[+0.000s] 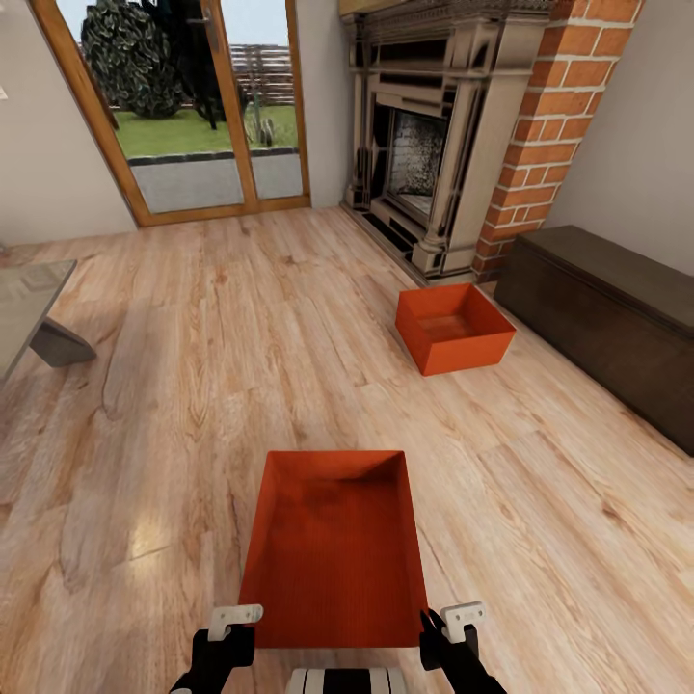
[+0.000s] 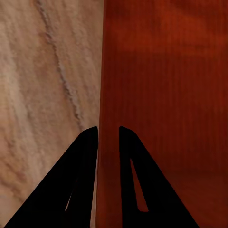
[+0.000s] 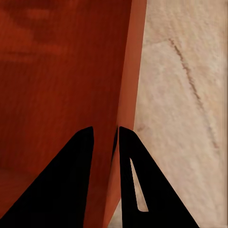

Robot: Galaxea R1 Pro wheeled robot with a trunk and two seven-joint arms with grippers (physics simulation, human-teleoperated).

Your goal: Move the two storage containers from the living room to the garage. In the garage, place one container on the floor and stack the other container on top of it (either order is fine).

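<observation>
Carry step in hand: near storage container (image 1: 333, 549) was held over the plank floor (image 1: 173, 386), left gripper (image 2: 108, 135) and right gripper (image 3: 105, 135) each pinching a side wall. Second container (image 1: 453, 328) sat by the fireplace (image 1: 434, 145), beside the bench (image 1: 607, 308). Next move, judged: drive to the garage, keeping the bin level. No writing was legible
</observation>
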